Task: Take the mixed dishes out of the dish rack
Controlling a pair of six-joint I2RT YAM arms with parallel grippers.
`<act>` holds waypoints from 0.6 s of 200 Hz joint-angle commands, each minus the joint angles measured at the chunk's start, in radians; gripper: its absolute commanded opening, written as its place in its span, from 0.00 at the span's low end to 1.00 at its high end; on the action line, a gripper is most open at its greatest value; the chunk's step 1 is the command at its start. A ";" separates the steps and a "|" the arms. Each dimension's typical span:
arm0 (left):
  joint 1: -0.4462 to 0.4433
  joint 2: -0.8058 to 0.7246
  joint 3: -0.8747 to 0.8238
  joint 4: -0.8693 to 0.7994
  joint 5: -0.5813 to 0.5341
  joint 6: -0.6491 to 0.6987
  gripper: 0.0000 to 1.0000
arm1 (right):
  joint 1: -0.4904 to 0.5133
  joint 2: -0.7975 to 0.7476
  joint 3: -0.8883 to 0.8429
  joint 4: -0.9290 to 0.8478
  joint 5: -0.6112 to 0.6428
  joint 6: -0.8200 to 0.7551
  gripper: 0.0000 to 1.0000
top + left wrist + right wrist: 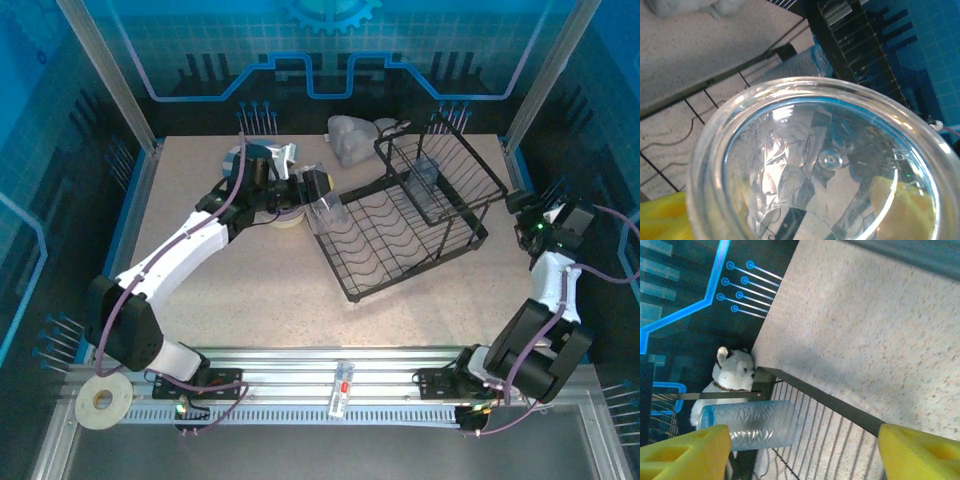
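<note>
The black wire dish rack (400, 245) stands right of the table's middle, turned at an angle. My left gripper (322, 195) is at its left corner, shut on a clear plastic cup (328, 210). In the left wrist view that cup (825, 165) sits mouth-on between the yellow pads (660, 220). A second clear cup (425, 185) stands under the rack's raised basket. My right gripper (525, 215) hangs off the rack's right side, open, pads (685, 450) wide apart and nothing between them. The second cup (747, 424) stands ahead of it behind the rack rim (840, 407).
A pale yellow bowl (287, 216) sits under my left wrist, and a blue-striped plate (236, 160) is partly hidden behind that arm. A grey-white plush dog (350, 140) sits at the back by the rack. A tape roll (105, 402) lies near the left base.
</note>
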 commanded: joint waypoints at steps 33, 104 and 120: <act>0.026 -0.060 0.057 -0.060 0.132 -0.101 0.62 | 0.036 -0.151 0.083 -0.116 0.102 -0.069 0.83; 0.083 -0.092 0.045 -0.032 0.238 -0.217 0.62 | 0.064 -0.275 0.147 -0.203 0.183 -0.111 0.84; 0.101 -0.079 0.045 -0.015 0.277 -0.268 0.62 | 0.117 -0.302 0.223 -0.231 0.246 -0.152 0.85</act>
